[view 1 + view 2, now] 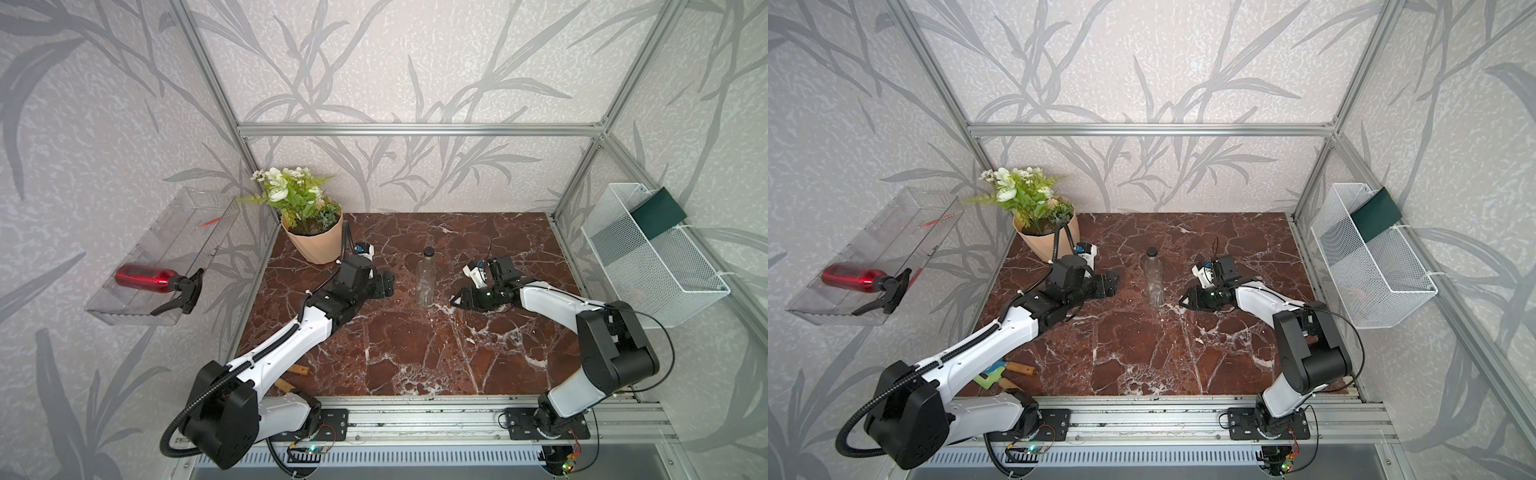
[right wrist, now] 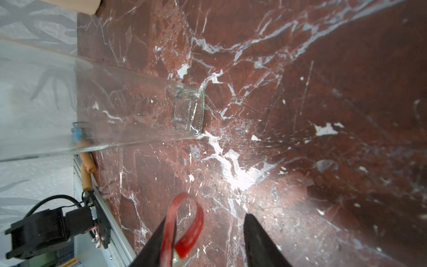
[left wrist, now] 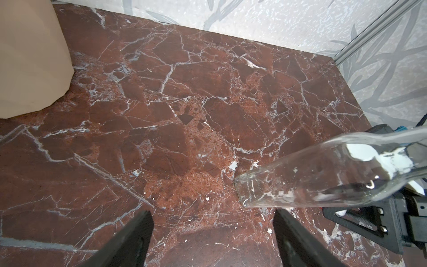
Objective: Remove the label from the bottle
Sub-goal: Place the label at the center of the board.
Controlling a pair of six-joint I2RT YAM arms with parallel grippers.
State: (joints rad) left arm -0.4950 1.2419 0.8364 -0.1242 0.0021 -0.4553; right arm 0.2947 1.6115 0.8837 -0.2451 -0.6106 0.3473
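Starting from the largest surface, you see the red-brown marble tabletop (image 1: 415, 353) with one arm reaching in from each front corner. Outside it, note the white wire basket (image 1: 648, 266) on the right frame, holding a dark green block (image 1: 658, 216), and the clear tray (image 1: 166, 232) on the left wall, holding a red spray bottle (image 1: 141, 276) on its side. A potted plant (image 1: 313, 243) stands at the rear left corner of the marble. Locate the bottle (image 1: 425, 278): in both top views it stands upright near the middle of the tabletop, black cap (image 1: 428, 251) on, between the two grippers and touched by neither. The left gripper (image 1: 388, 284) sits just beside it on the plant side; in the left wrist view its jaws stand well apart with only bare marble between them. The right gripper (image 1: 457, 300) lies low near the bottle's base on the other side; in the right wrist view its jaws are apart, and a curled red translucent strip (image 2: 199, 219) clings to one finger without being clamped. In the left wrist view a white patch (image 3: 381, 161) shows through the bottle's glass; you cannot tell whether it is the label or a white part of the right arm behind.
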